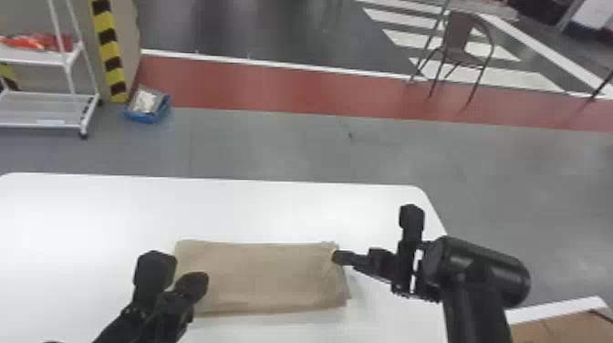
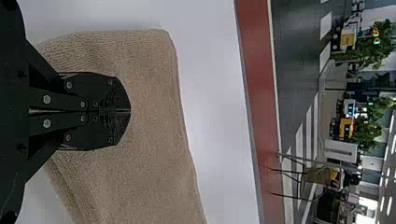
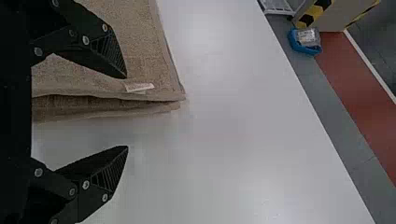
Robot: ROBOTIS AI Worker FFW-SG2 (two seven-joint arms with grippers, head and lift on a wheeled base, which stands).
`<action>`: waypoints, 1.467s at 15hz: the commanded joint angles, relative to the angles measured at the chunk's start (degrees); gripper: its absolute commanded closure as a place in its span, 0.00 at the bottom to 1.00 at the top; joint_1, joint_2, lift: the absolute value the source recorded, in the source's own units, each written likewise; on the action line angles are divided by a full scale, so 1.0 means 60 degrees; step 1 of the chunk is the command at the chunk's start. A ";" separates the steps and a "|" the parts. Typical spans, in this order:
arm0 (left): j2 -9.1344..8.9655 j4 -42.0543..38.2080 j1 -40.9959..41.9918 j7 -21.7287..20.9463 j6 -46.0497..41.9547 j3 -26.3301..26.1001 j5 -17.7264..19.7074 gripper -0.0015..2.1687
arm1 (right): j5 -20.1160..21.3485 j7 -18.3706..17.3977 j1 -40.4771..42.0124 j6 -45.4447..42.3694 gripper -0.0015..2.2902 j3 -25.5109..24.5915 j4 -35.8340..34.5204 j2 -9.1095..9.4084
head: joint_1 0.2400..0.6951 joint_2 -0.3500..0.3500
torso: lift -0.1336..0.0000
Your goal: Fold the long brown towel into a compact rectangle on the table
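- Grey floor [image 1: 283,150] runs beyond the work area, crossed by a red strip [image 1: 255,86] with a striped roadway past it.
- White tabletop [image 1: 273,210] takes up the near part of the head view.
- White shelf cart [image 1: 45,124] stands beyond the table on the left; a brown metal-legged chair [image 1: 460,41] is off to the far right.
- Long brown towel [image 1: 264,273] lies flat on the table between the grippers, in a fairly neat rectangle wider than it is deep. It looks layered already, so what remains is probably folding one end over to shorten it. Its ribbed, fluffy cloth should be light, soft and limp, gripping itself rather than sliding. Best hold: all the stacked layers at the right-hand end, near the corners; a shallow pinch could lift only the top layer and skew the stack.
- Right gripper [image 3: 127,112] is spread wide and empty at that end, one finger over the cloth, the other out over bare table.
- Left gripper [image 2: 130,111] has its fingers pressed together over the towel's left-hand end; whether any cloth is caught under the tips, I can't fairly tell.
- Small white label [image 3: 139,87] sits close to the layered edge.
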 commanded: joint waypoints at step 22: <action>-0.0013 0.0029 -0.0037 -0.0050 0.0028 0.0000 0.0012 0.83 | 0.0161 0.0439 -0.0440 0.0065 0.37 0.0659 0.0992 -0.0001 | 1.00 0.17 | 1.00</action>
